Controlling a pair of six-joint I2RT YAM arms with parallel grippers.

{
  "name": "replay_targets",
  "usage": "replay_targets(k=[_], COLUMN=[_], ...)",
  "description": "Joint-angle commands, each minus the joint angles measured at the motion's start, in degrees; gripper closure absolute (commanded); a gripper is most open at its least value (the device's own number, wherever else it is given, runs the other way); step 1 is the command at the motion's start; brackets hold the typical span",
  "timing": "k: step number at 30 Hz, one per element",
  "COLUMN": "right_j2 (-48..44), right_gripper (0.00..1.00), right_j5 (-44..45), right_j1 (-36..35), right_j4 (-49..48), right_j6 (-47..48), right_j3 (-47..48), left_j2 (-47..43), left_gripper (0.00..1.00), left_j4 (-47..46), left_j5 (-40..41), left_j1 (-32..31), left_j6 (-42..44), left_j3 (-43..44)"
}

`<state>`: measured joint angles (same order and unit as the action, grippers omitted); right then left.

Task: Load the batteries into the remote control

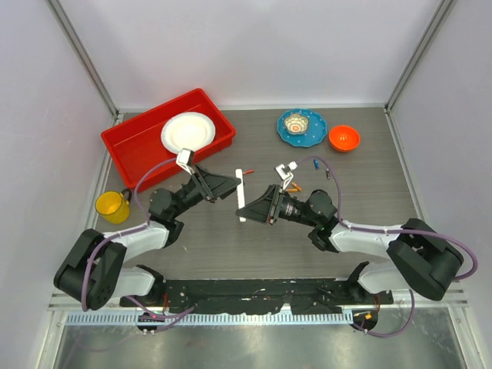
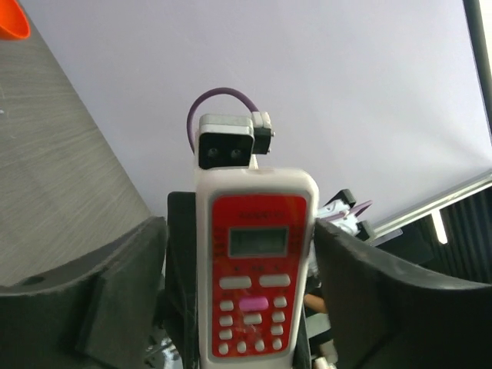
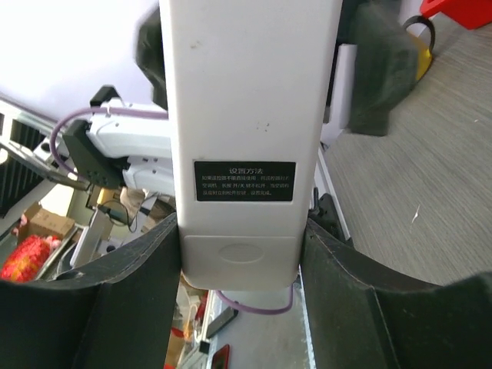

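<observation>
The right claw (image 3: 241, 254) is clamped on the remote control (image 3: 246, 92). Both dark fingers press flat against the long sides of its lower end. The plain white back with a small black label faces that wrist's camera. The left claw (image 2: 242, 254) meets it from the other side and is open. Its fingers (image 2: 115, 300) stand on either side of the remote, with a visible gap on one side and barely any on the other, so it is not gripping. The red front panel, with a small grey screen and rows of pale buttons, faces the left wrist's camera. From above, the remote shows as a thin white bar seen edge-on between the two claw tips, over the middle of the tabletop (image 1: 254, 254). Its length runs from the near edge toward the far edge. Whether it touches the surface I cannot tell. The batteries (image 1: 297, 187) lie just beside the right wrist, toward the right half of the tabletop. They are tiny coloured cylinders, two orange, and too small to count with certainty. Near the far edge, right of centre, a blue plate (image 1: 315, 132) holds a small patterned bowl (image 1: 296, 122), and an orange bowl (image 1: 344, 137) sits just beside the plate. At the far left corner a red tray (image 1: 131, 146) holds a white plate (image 1: 187, 132). A yellow mug (image 1: 114, 206) stands at the left edge.
</observation>
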<state>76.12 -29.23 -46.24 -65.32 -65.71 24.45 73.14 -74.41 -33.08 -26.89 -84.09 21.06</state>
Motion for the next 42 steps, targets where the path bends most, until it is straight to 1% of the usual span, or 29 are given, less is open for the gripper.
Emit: replay_targets(k=[1, 2, 3, 4, 6, 7, 8, 9, 10, 11, 12, 13, 14, 15, 16, 17, 18, 19, 20, 23, 25, 30, 32, 34, 35, 39, 42], right_j2=[-4.65, -6.14, -9.55, -11.41, -16.76, -18.10, -19.33, -20.73, -20.92, -20.92, -20.75, -19.61, -18.91, -18.03, -16.89, -16.44, -16.27, -16.26, -16.61, -16.26, -16.79, -18.46, -18.81, -18.99, -18.99, -19.08, -19.16], right_gripper=[0.99, 0.99, 0.99, 0.99, 0.99, 0.99, 0.99, 0.99, 0.99, 0.99, 0.99, 0.99, 0.99, 0.99, 0.99, 0.99, 0.99, 0.99, 0.99, 0.99, 0.99, 0.99, 0.99, 0.99, 0.99, 0.99, 0.99], right_j5=[-5.48, -6.01, -7.49, -7.68, -5.85, -3.40, -0.50, 6.66, 10.91, 15.30, 20.13, 27.23, 31.65, 34.91, 41.91, 44.50, 45.74, 46.80, 48.64, 52.33, 52.26, 49.28, 48.40, 47.78, 47.95, 47.25, 45.50], right_j1=[0.45, 0.36, 0.45, 0.45, 0.27, 0.36, 0.19, 0.10, -0.34, -0.95, -1.48, -2.97, -3.94, -4.82, -6.04, -7.88, -8.77, -9.56, -11.05, -13.52, -14.93, -15.20, -15.28, -15.37, -15.37, -15.46, -15.55], right_j4=[3.13, 6.57, 11.13, 22.14, 34.67, 48.83, 55.58, 61.31, 72.50, 77.22, 81.19, 86.80, 89.03, 90.88, 93.42, 93.88, 93.97, 92.75, 92.13, 90.90, 90.02, 89.58, 89.14, 88.61, 88.35, 86.77, 85.54], right_j6=[4.69, 6.63, 9.52, 15.38, 22.52, 25.86, 32.95, 35.63, 38.53, 42.38, 44.16, 45.66, 48.20, 48.83, 49.19, 49.54, 50.06, 50.33, 50.51, 52.96, 54.63, 56.22, 55.96, 55.43, 54.65, 52.62, 51.13], right_j3=[0.69, 1.04, 2.69, 3.67, 7.69, 9.55, 13.40, 15.17, 17.02, 20.26, 21.68, 22.65, 24.14, 24.68, 25.12, 25.30, 25.21, 25.04, 24.77, 25.56, 25.91, 26.53, 26.27, 25.92, 25.74, 25.21, 24.51], left_j2=[2.09, 2.26, 2.35, 2.27, 1.83, 0.96, 0.16, -0.89, -4.03, -5.98, -8.08, -12.89, -14.68, -16.61, -17.85, -18.99, -19.00, -18.83, -18.13, -17.16, -16.89, -16.81, -16.54, -15.76, -15.40, -13.73, -13.12], left_gripper=[0.01, 0.00, 0.00, 0.00, 0.00, 0.00, 0.00, 0.00, 0.00, 0.00, 0.00, 0.00, 0.00, 0.00, 0.00, 0.00, 0.00, 0.00, 0.00, 0.00, 0.00, 0.00, 0.00, 0.00, 0.00, 0.00, 0.00], left_j4=[-14.18, -14.01, -13.83, -13.74, -12.34, -11.55, -8.85, -6.38, -3.14, 6.99, 14.48, 30.48, 37.08, 42.37, 46.77, 54.30, 57.59, 62.24, 63.94, 65.01, 64.49, 67.20, 65.63, 61.87, 61.67, 60.09, 53.17], left_j5=[-0.32, -0.23, 0.03, 0.73, 1.79, 2.84, 3.28, 3.63, 3.99, 4.42, 5.21, 6.44, 10.71, 13.11, 15.04, 19.24, 20.67, 21.91, 22.79, 22.54, 21.92, 23.06, 23.06, 23.23, 24.54, 27.19, 28.60], left_j1=[0.17, 0.35, 0.79, 1.14, 2.71, 3.33, 3.78, 4.48, 4.48, 4.48, 4.13, 3.70, 2.91, 0.29, -1.21, -2.71, -5.42, -6.41, -7.20, -8.26, -8.79, -11.16, -12.30, -13.62, -15.19, -18.10, -19.33], left_j6=[-3.18, -3.27, -3.44, -3.36, -3.36, -2.75, -1.78, -0.64, 4.07, 7.25, 10.58, 19.49, 23.50, 27.71, 30.98, 36.14, 37.85, 39.08, 39.96, 38.75, 36.99, 36.55, 35.85, 35.23, 35.23, 34.27, 31.37], left_j3=[2.49, 2.41, 2.58, 2.58, 2.67, 2.85, 2.93, 3.11, 3.37, 4.68, 5.82, 7.23, 10.03, 11.45, 12.85, 16.00, 17.25, 18.57, 20.06, 19.38, 18.50, 18.14, 17.36, 16.47, 16.64, 16.39, 13.32])
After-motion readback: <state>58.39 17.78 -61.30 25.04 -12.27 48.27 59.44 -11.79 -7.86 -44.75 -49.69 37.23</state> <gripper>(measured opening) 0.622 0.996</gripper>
